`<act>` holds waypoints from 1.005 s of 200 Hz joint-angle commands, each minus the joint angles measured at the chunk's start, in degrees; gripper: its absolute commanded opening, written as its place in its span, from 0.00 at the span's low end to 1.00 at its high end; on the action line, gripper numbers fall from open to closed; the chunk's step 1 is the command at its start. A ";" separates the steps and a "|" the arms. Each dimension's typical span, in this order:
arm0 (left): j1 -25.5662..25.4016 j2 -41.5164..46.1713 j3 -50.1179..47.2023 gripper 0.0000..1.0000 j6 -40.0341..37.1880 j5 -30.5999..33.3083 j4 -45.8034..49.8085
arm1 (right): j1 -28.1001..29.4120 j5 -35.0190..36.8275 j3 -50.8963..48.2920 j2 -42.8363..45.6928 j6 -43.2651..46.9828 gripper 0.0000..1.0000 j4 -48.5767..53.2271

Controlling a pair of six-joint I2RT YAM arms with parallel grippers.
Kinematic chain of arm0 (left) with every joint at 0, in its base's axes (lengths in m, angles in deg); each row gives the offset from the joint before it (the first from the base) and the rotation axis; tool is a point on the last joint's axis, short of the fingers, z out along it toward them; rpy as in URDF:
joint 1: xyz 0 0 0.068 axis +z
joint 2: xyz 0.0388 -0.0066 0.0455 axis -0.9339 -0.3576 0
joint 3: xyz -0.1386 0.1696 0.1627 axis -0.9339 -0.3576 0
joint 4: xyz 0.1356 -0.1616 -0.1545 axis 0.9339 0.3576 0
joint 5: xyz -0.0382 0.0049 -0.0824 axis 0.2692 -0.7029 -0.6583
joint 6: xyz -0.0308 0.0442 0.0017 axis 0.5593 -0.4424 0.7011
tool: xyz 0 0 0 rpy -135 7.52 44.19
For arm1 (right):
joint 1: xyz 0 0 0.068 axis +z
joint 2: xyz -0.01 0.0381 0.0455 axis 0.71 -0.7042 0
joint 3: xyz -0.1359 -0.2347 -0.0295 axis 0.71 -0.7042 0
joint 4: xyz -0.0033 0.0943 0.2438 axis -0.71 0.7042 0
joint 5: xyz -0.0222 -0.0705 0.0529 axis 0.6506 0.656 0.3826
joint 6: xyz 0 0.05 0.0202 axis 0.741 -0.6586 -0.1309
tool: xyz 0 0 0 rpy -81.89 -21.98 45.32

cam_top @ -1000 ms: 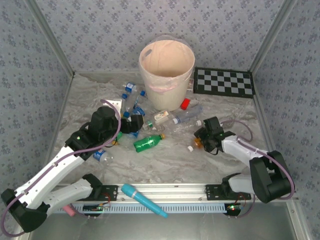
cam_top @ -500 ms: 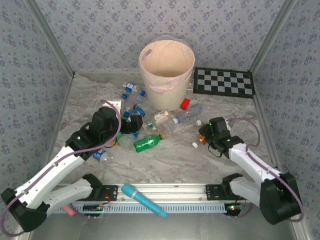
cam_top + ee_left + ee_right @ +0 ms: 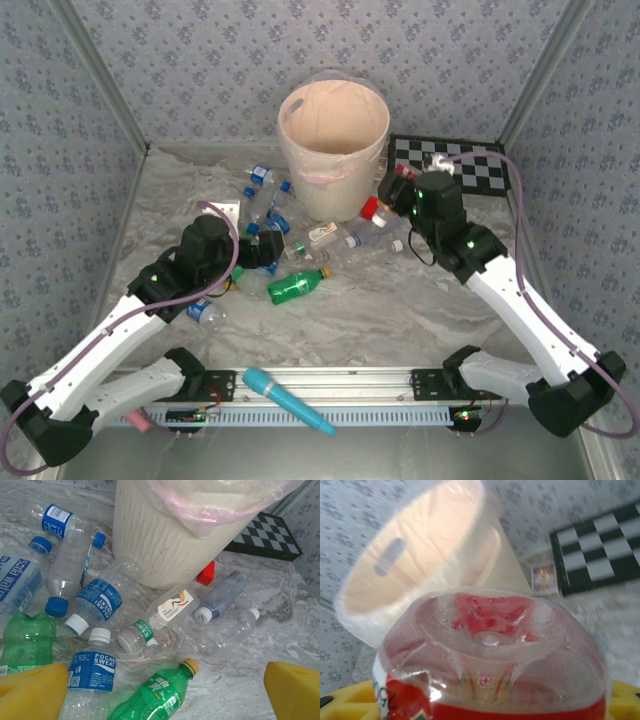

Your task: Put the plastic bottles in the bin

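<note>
**A:** Bottles (image 3: 100,600) first. What sort?

**B:** Thin, crinkly plastic cylinders lying on their sides on the marbled, wrinkled surface (image 3: 400,310), left of and in front of the bin (image 3: 330,185). Most are clear with blue labels. A green bottle (image 3: 297,285) with a yellow cap lies nearest the surface's middle.

**A:** And the bin?

**B:** Round, pale peach, with a ribbed wall and a filmy liner over its rim. It stands midway along the far edge, with a small red block (image 3: 206,573) just beside its foot.

**A:** What about the right pincer (image 3: 398,190)?

**B:** Half closed, clamped on a clear bottle (image 3: 490,650) with a dimpled base and a red band. It is just right of the bin, base turned toward the wrist camera.

**A:** And the left pincer (image 3: 162,687)?

**B:** Yellow fingers (image 3: 35,692) spread wide, grasping nothing, above the scattered pile with the green bottle below them.
</note>
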 commanded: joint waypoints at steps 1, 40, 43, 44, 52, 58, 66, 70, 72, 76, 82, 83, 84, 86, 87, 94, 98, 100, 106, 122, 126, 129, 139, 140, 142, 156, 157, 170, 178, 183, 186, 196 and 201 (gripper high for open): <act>-0.38 2.56 1.07 1.00 -0.29 -1.41 -0.87 | 0.62 2.51 8.65 -5.59 8.68 0.62 0.36; -0.40 5.17 0.96 1.00 0.06 -1.88 0.85 | -0.45 -0.76 26.51 -18.45 11.41 0.63 1.95; -0.41 5.37 0.93 1.00 0.02 -1.96 0.87 | -0.53 -1.14 27.99 -19.51 11.51 0.63 2.13; -0.39 5.44 0.91 1.00 0.00 -1.96 0.89 | -0.54 -1.23 28.47 -19.87 11.56 0.63 2.27; -0.44 5.78 0.80 1.00 -0.07 -1.98 0.96 | -0.86 -1.95 32.47 -22.68 11.53 0.63 3.44; -0.46 6.04 0.78 1.00 -0.11 -2.03 1.16 | -1.11 -3.03 35.47 -24.92 11.39 0.64 4.64; -0.41 6.27 0.75 1.00 -0.03 -2.13 1.39 | -1.57 -4.37 39.34 -27.68 11.27 0.64 6.56; -0.46 6.36 0.80 1.00 0.02 -2.08 1.53 | -1.79 -4.84 41.22 -29.16 11.20 0.64 7.32; -0.42 6.33 0.80 1.00 0.05 -2.06 1.61 | -1.96 -4.97 42.12 -29.86 11.11 0.63 7.68; -0.46 6.43 0.88 1.00 0.06 -2.11 1.84 | -2.31 -5.41 43.97 -31.21 10.67 0.63 8.50; -0.45 6.55 0.95 1.00 0.06 -2.16 2.05 | -2.77 -5.96 46.49 -33.18 10.05 0.63 9.51; -0.46 6.60 1.01 1.00 0.06 -2.23 2.09 | -2.84 -6.06 46.90 -33.47 9.86 0.63 9.65; -0.42 6.58 0.99 1.00 0.11 -2.27 2.07 | -2.88 -6.20 47.33 -33.79 9.77 0.63 9.81; -0.46 6.61 1.07 1.00 0.14 -2.26 2.19 | -3.09 -6.41 48.08 -34.35 9.53 0.63 10.08; -0.46 6.67 1.07 1.00 0.15 -2.28 2.25 | -3.22 -6.60 48.49 -34.67 9.43 0.63 10.24; -0.47 6.84 1.23 1.00 0.15 -2.33 2.44 | -3.70 -7.28 50.83 -36.63 8.94 0.63 11.15; -0.47 6.90 1.20 1.00 0.15 -2.33 2.49 | -3.92 -7.24 52.52 -37.71 8.90 0.63 11.73; -0.43 6.95 1.21 1.00 0.15 -2.38 2.56 | -3.96 -7.16 53.27 -38.26 8.82 0.63 12.01; -0.45 7.12 1.24 1.00 0.02 -2.47 2.64 | -4.23 -7.05 55.38 -39.72 8.58 0.63 12.95; -0.45 7.50 1.30 1.00 -0.21 -2.06 2.87 | -4.50 -6.89 59.78 -43.07 8.61 0.63 15.22; -0.41 7.54 1.39 1.00 -0.20 -1.83 3.00 | -4.57 -6.79 60.55 -43.71 8.77 0.63 15.52; -0.44 7.58 1.48 1.00 -0.12 -1.73 3.17 | -4.59 -6.78 60.84 -44.00 8.86 0.64 15.68; -0.46 7.73 1.69 1.00 -0.11 -1.62 3.63 | -4.76 -6.84 62.36 -45.45 9.22 0.64 16.43; -0.46 7.76 1.78 1.00 -0.11 -1.62 3.72 | -4.85 -6.86 62.48 -45.58 9.23 0.64 16.49; -0.47 7.72 1.88 1.00 -0.18 -1.61 3.83 | -4.92 -6.93 62.73 -45.78 9.21 0.64 16.65; -0.47 7.94 2.37 1.00 -0.20 -1.75 4.41 | -5.40 -7.45 64.28 -47.37 9.04 0.64 17.86; -0.47 7.91 2.38 1.00 -0.20 -1.77 4.46 | -5.39 -7.51 64.41 -47.42 9.05 0.64 18.00; -0.42 8.14 2.47 1.00 -0.29 -1.74 4.69 | -5.68 -7.57 65.08 -48.25 9.06 0.64 18.72; -0.47 8.35 2.43 1.00 -0.29 -1.72 4.80 | -5.73 -7.28 65.11 -48.34 9.10 0.64 18.83; -0.45 8.49 2.30 1.00 -0.29 -1.65 4.78 | -5.77 -6.99 65.06 -48.34 9.22 0.64 18.80; -0.47 8.53 2.23 1.00 -0.29 -1.62 4.85 | -5.73 -6.77 64.99 -48.34 9.24 0.64 18.69; -0.47 8.60 2.13 1.00 -0.12 -1.10 4.96 | -5.72 -6.19 64.80 -48.29 9.55 0.67 18.47; -0.45 8.56 2.12 1.00 -0.03 -0.77 5.06 | -5.67 -6.09 64.82 -48.26 9.82 0.70 18.33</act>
